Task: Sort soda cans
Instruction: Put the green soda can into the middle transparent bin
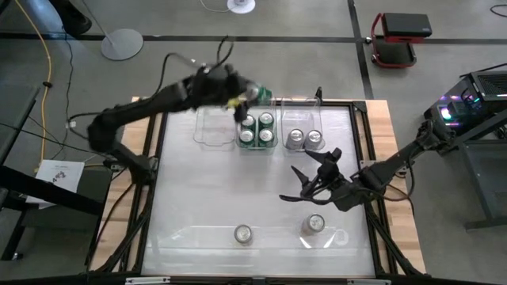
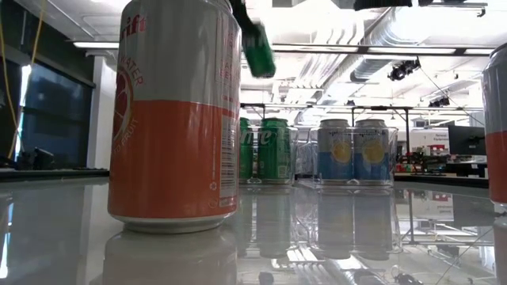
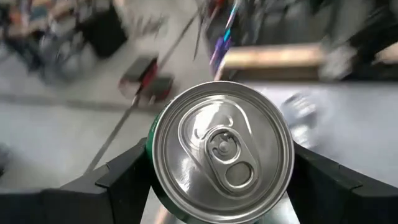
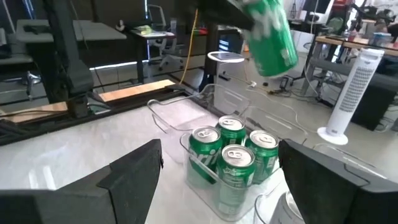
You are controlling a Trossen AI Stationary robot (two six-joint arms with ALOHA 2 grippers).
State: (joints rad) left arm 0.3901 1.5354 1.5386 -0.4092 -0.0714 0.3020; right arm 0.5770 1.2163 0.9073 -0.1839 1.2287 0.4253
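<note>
The left gripper (image 1: 252,95) clasped a green soda can (image 4: 270,34), tilted above the four green cans (image 4: 233,157) in their clear bin (image 1: 257,144); the right gripper (image 1: 305,184) hung spread wide.

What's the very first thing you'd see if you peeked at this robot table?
The left hand is holding a green metal soda can in the air above the clear plastic bin with four green cans, at the table's far edge. Up close in the low view stands a big white-and-orange can. The right hand waits open mid-table.
</note>
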